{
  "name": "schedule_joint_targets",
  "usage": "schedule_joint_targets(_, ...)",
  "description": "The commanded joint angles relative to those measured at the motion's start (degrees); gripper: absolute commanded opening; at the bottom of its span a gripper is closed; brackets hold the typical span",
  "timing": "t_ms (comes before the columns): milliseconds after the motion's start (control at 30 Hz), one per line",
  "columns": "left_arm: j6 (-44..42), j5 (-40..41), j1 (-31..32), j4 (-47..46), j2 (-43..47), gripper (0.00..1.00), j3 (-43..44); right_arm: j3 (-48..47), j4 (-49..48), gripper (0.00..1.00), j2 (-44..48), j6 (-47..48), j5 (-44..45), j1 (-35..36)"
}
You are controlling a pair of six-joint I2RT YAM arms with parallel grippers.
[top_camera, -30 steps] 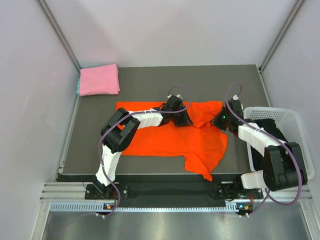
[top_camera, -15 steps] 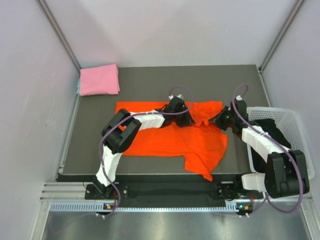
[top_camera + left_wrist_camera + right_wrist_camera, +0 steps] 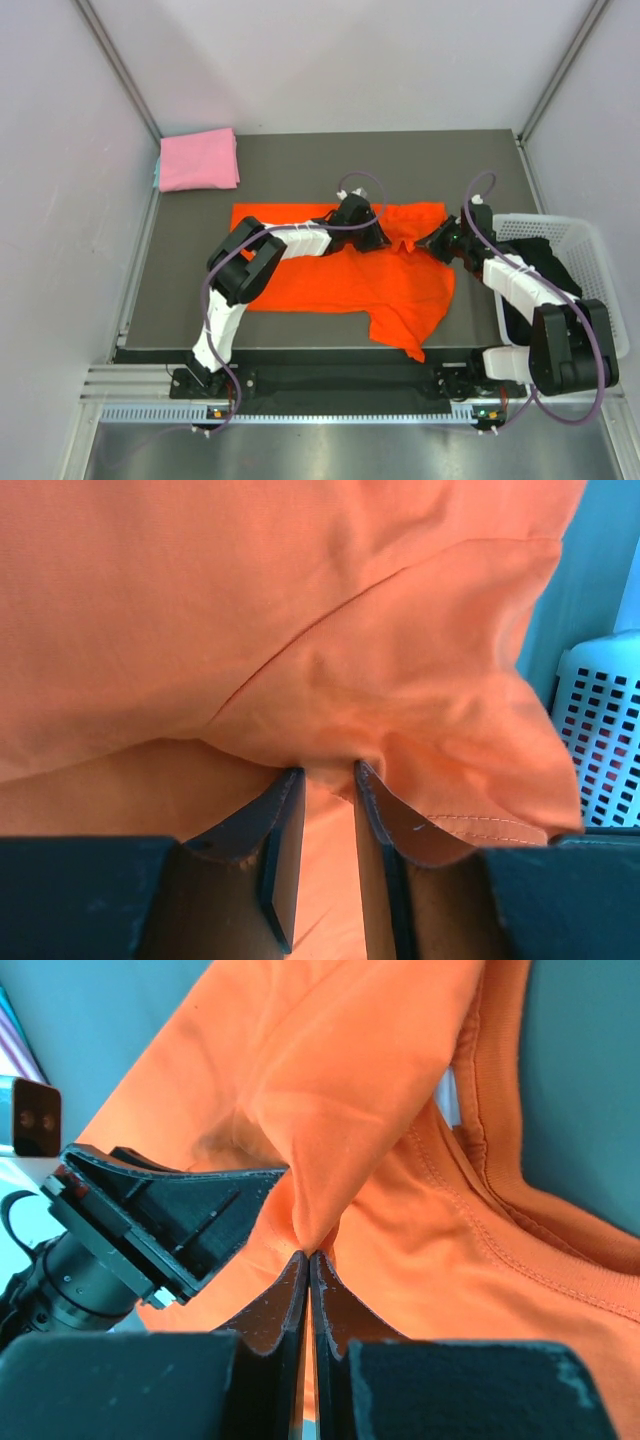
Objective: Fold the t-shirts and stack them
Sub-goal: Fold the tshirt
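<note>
Object tally, per kind
3 t-shirts: 1 orange-red t-shirt (image 3: 340, 285), 1 pink t-shirt (image 3: 198, 160), 1 light blue t-shirt; 1 black cloth; 1 white basket (image 3: 590, 232); 2 pincers: left pincer (image 3: 375, 240), right pincer (image 3: 432, 243); 1 surface (image 3: 300, 165).

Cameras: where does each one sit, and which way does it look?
Top external: above and behind, looking down at the bright orange-red cloth t-shirt, folded light pink t-shirt and white plastic lattice basket; the left arm and right arm show.
Left wrist: on the left gripper, facing along its fingers at orange cloth and the basket.
Right wrist: on the right gripper, facing its closed fingers pinching an orange fold.
All three share the orange shirt.
</note>
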State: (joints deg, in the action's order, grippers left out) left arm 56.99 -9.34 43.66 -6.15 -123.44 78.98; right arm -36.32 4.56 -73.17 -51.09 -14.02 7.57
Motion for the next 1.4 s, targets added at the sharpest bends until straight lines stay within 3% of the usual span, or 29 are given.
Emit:
schedule_joint_targets(0, 0.2, 1.8, 0.4, -2.6, -0.6, 0.31, 2.6, -0.2, -3.5, 0.0, 0.0, -0.7, -0.7, -1.2)
schedule_joint_targets(133, 0.4, 1.5, 0.4, -2.8, -1.6, 0.23, 3.7, 0.2, -3.9, 0.0, -0.6, -0.4, -0.8, -1.4)
schedule_joint_targets(200, 0.4, 1.2, 0.3, -2.5, -2.2, 0.1, 4.6, 0.5, -4.1, 0.0, -1.0, -0.2, -0.8, -1.4)
schedule_joint_targets(300, 0.4, 0.0, 0.3, -1.3, -2.1, 0.0, 5.7, 1.0, -3.9, 0.0, -1.2, 0.5, -0.7, -2.1)
schedule_joint_targets(667, -5.2, 0.0, -0.9, 15.5, 6.8, 0.0, 9.1, -2.0, 6.6, 0.0, 0.3, 10.7, -1.4, -10.2)
schedule_joint_targets(900, -6.2, -5.5, -3.4, 18.2, 5.8, 0.0, 11.2, -1.8, 7.8, 0.0, 0.4, 13.4, -5.0, -10.6)
schedule_joint_targets(1033, -8.6, -8.6, -3.9, 24.5, 3.3, 0.0, 15.1, -1.7, 8.1, 0.0, -0.4, 14.9, -6.7, -10.6)
schedule_joint_targets(1267, -13.7, -4.6, -4.1, 34.3, 2.3, 0.0, 16.2, -1.4, 9.9, 0.0, -1.5, 16.6, -5.4, -10.4)
schedule_joint_targets(1333, -15.3, -2.6, -4.8, 36.7, 2.7, 0.0, 16.8, -1.3, 11.5, 0.07, -2.2, 17.3, -3.7, -10.4)
schedule_joint_targets(1367, -15.9, -0.9, -5.4, 39.1, 3.1, 0.0, 17.7, -1.6, 12.0, 0.15, -2.3, 17.7, -3.4, -10.4)
